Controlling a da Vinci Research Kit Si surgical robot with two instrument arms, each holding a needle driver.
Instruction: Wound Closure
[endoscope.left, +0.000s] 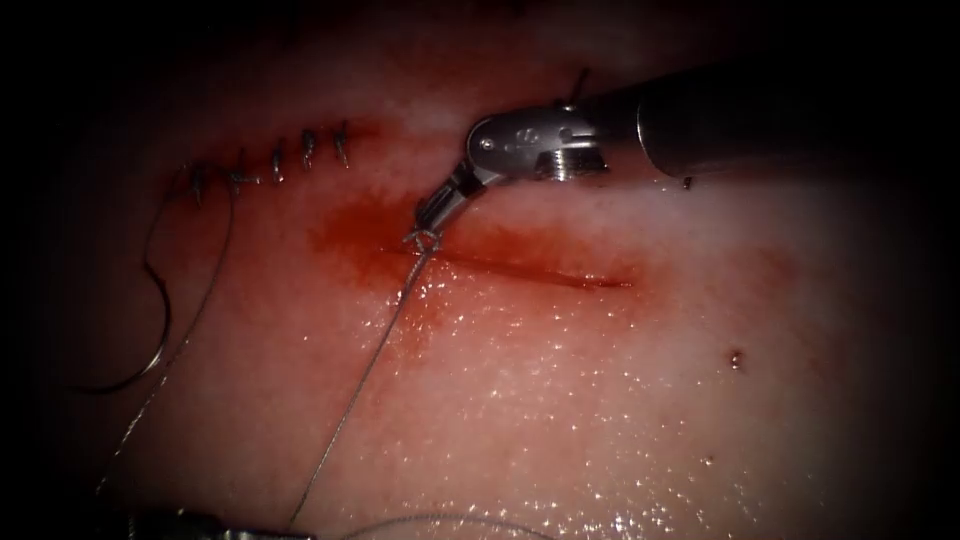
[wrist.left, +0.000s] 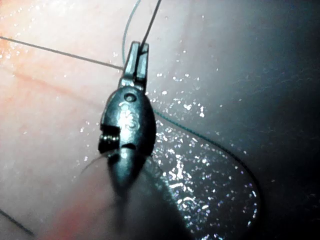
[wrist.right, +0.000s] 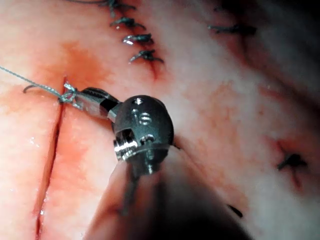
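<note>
Right tool: your right tool (endoscope.left: 428, 222) came in from the far right, and its tip sat at the left end of the cut (endoscope.left: 520, 268). Its jaws were pinched on the thread (endoscope.left: 365, 375), right at a small knot (endoscope.left: 424, 240).
Left tool: your left tool (wrist.left: 138, 56) was near the front edge, and its jaws were pinched on the thread too.
Thread: it ran from the knot, down and left over the wet tissue (endoscope.left: 620, 400), to your left tool.
Needle: the needle (endoscope.left: 148, 345) lay loose on the tissue, far to the left of the cut. No tool held it, and it was not in the tissue.
Cut: it was open to the right of the knot, with red fluid (endoscope.left: 350, 235) around its left end.
Old stitches: a row of stitches (endoscope.left: 275, 160) sat far and left of the cut.
</note>
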